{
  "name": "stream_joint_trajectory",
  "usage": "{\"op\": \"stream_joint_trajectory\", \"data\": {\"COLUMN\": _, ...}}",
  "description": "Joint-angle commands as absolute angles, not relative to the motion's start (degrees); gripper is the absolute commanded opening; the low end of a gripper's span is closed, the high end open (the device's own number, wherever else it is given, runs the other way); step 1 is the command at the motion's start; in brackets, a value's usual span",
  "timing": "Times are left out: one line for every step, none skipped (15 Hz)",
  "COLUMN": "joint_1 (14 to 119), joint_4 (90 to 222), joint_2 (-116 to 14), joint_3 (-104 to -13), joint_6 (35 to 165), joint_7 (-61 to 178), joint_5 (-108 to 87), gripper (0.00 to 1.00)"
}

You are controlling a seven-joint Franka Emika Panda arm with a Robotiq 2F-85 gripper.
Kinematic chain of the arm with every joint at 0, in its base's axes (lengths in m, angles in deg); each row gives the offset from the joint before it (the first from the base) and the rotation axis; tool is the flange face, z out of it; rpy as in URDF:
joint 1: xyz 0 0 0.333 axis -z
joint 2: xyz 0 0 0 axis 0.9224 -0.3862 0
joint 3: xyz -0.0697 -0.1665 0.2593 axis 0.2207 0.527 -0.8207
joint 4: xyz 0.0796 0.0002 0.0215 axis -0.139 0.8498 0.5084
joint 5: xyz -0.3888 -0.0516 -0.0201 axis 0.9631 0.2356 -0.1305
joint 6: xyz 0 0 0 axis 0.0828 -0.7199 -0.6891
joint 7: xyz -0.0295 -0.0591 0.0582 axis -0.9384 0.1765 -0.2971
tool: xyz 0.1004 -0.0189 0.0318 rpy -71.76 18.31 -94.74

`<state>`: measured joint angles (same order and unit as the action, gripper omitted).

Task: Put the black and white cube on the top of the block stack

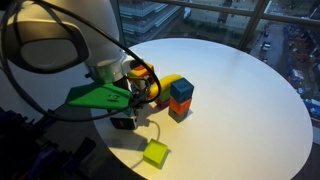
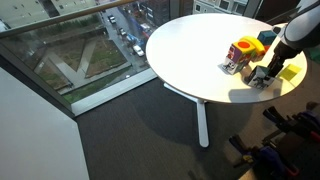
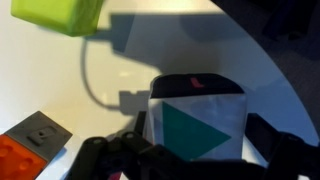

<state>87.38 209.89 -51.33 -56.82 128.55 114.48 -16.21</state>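
Note:
The black and white cube (image 3: 195, 125) fills the wrist view, its white face with a green triangle towards the camera and a black face on top. My gripper (image 3: 198, 150) has a dark finger on each side of the cube and is open, low over the white table. In both exterior views the gripper (image 1: 126, 118) (image 2: 263, 74) is right beside the block stack (image 1: 144, 82) (image 2: 243, 51), a multicoloured column with an orange-yellow upper block. The cube itself is visible below the gripper in those views.
A blue-over-orange cube stack (image 1: 181, 98) stands just beyond the block stack. A plain lime-green cube (image 1: 155, 153) (image 3: 60, 15) lies near the round white table's (image 1: 240, 110) edge. An orange and grey block (image 3: 30, 145) shows at the wrist view's lower left. A glass wall runs along one side of the table.

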Motion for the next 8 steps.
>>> {"op": "stream_joint_trajectory", "data": {"joint_1": 89.0, "joint_4": 210.2, "joint_2": -51.7, "joint_3": -57.7, "joint_6": 129.8, "joint_7": 115.7, "joint_5": -15.4, "gripper": 0.75}}
{"op": "stream_joint_trajectory", "data": {"joint_1": 88.7, "joint_4": 210.2, "joint_2": -51.8, "joint_3": -57.3, "joint_6": 129.8, "joint_7": 115.0, "joint_5": -15.1, "gripper": 0.73}}
{"op": "stream_joint_trajectory", "data": {"joint_1": 88.4, "joint_4": 210.3, "joint_2": -51.6, "joint_3": -57.1, "joint_6": 129.8, "joint_7": 114.6, "joint_5": -14.8, "gripper": 0.66}}
{"op": "stream_joint_trajectory", "data": {"joint_1": 88.0, "joint_4": 210.5, "joint_2": -51.3, "joint_3": -56.6, "joint_6": 129.8, "joint_7": 113.7, "joint_5": -14.3, "gripper": 0.56}}
{"op": "stream_joint_trajectory", "data": {"joint_1": 87.7, "joint_4": 210.9, "joint_2": -50.5, "joint_3": -56.3, "joint_6": 129.6, "joint_7": 113.3, "joint_5": -14.1, "gripper": 0.48}}
{"op": "stream_joint_trajectory", "data": {"joint_1": 87.6, "joint_4": 211.5, "joint_2": -49.5, "joint_3": -56.0, "joint_6": 129.2, "joint_7": 112.9, "joint_5": -13.9, "gripper": 0.42}}
{"op": "stream_joint_trajectory", "data": {"joint_1": 87.2, "joint_4": 211.8, "joint_2": -48.7, "joint_3": -55.5, "joint_6": 129.0, "joint_7": 112.1, "joint_5": -13.4, "gripper": 0.35}}
{"op": "stream_joint_trajectory", "data": {"joint_1": 87.3, "joint_4": 212.4, "joint_2": -47.7, "joint_3": -55.5, "joint_6": 128.4, "joint_7": 112.1, "joint_5": -13.3, "gripper": 0.28}}
